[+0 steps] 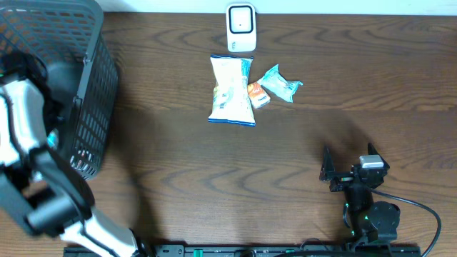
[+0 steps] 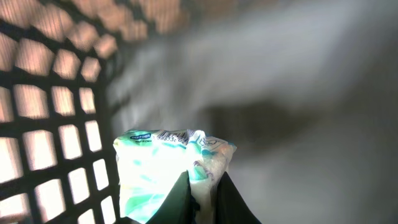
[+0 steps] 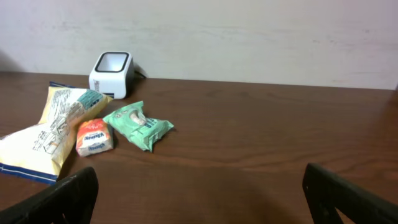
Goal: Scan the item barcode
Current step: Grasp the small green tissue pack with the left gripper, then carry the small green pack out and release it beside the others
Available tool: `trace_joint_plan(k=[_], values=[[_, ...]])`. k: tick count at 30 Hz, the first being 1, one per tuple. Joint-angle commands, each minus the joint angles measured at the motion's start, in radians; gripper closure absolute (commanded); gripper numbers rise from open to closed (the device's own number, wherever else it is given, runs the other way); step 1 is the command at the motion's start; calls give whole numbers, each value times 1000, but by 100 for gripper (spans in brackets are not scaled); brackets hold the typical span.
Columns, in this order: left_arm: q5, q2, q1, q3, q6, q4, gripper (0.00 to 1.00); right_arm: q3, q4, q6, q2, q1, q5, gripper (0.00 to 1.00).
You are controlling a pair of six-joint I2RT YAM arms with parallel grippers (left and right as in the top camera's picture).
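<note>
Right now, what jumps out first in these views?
The dark mesh basket at far left, with the left gripper down inside it, shut on a green-and-white packet. Next, the cluster at top centre: a white scanner with a yellow chip bag, a small orange packet and a teal packet just in front. The right gripper sits open at lower right, holding nothing.

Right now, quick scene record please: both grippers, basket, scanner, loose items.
left gripper: shut on green-and-white pouch, inside the basket
right gripper: open, empty, apart from the items
scanner: far edge of the table, centre
loose items: yellow bag, orange packet, green packet, clustered in front of the scanner
scan: pouch not yet at the scanner
</note>
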Motion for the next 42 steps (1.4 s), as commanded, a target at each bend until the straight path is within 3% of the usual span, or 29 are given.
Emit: trace_joint_plan(k=[1, 11, 13, 17, 22, 33, 42], values=[[55, -198, 4, 42, 12, 35, 93, -1, -4, 0, -5, -4, 1, 1], [233, -509, -65, 42, 13, 226, 93, -1, -4, 0, -5, -4, 1, 1], [233, -532, -116, 42, 14, 243, 93, -1, -4, 0, -5, -4, 1, 1], [233, -528, -317, 41, 148, 288, 93, -1, -4, 0, -5, -4, 1, 1], [233, -470, -573, 39, 305, 350, 93, -1, -4, 0, -5, -4, 1, 1], [233, -135, -989, 39, 305, 475, 93, -1, -4, 0, -4, -4, 1, 1], [233, 112, -1183, 39, 257, 595, 93, -1, -4, 0, -3, -4, 1, 1]])
